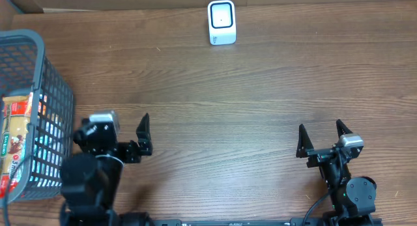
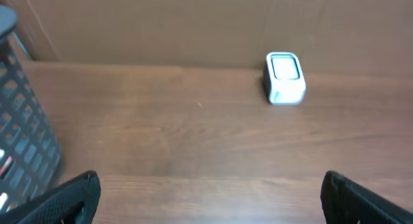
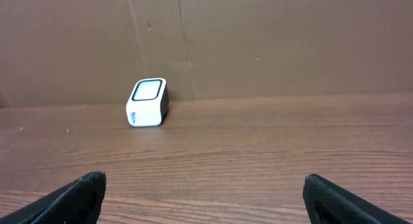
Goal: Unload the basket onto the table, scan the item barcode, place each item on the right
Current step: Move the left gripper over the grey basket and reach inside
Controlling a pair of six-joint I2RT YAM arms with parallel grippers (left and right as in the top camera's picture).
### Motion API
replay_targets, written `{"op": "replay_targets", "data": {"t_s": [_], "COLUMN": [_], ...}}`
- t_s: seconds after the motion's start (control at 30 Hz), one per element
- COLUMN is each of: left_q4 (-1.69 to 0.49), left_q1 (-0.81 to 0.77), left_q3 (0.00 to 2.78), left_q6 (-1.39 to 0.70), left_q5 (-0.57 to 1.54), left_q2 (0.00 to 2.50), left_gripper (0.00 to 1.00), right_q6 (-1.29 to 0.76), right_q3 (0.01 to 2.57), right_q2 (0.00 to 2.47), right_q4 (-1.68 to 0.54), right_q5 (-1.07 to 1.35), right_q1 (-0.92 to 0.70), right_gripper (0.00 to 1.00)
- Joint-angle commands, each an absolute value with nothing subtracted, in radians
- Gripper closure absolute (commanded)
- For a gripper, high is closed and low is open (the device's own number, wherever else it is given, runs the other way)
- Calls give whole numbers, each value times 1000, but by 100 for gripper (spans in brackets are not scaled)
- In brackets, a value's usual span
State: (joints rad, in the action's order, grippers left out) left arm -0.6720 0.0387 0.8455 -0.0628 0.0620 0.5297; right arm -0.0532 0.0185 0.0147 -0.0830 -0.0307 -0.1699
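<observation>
The white barcode scanner (image 1: 221, 22) stands upright at the table's far edge, its dark-framed window facing up and forward; it also appears in the left wrist view (image 2: 284, 78) and the right wrist view (image 3: 148, 102). Packaged items (image 1: 15, 131) with red, green and tan print lie inside the grey mesh basket (image 1: 55, 89) at the far left. My left gripper (image 1: 116, 131) (image 2: 210, 193) hovers open just right of the basket, nothing between its fingers. My right gripper (image 1: 322, 136) (image 3: 205, 190) is open over bare wood at the near right, also empty.
The basket wall (image 2: 26, 133) fills the left edge of the left wrist view. A brown cardboard wall (image 3: 258, 43) rises behind the scanner. The wooden table (image 1: 221, 109) stretches between the two arms and the scanner.
</observation>
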Motion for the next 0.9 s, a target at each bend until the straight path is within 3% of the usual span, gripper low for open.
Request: {"op": "replay_targets", "data": {"t_s": [0.0,0.4,0.5,0.67,0.87], "left_q4": [-763,-1280,-1324,-1320,-1359], "left_q1": [33,33,33,33,116], "left_q3": [1023,1680,1766,1770,1836], "left_q6": [-95,-112,-112,-99,-191], "left_q5": [117,159,274,286,123], "left_q2": [624,1089,1166,1234,1294], "left_gripper": [0,0,0,0,0], "right_q6": [-60,-60,-60,-60,-60], "right_q3": [8,8,8,8,8], "right_q2": [3,3,3,3,3], "right_q4": [-81,-81,-81,-80,-81], "right_q5": [-41,-41,-41,-41,-41], "right_q1": [-168,-168,-168,-168,-168], "right_gripper": [0,0,0,0,0]}}
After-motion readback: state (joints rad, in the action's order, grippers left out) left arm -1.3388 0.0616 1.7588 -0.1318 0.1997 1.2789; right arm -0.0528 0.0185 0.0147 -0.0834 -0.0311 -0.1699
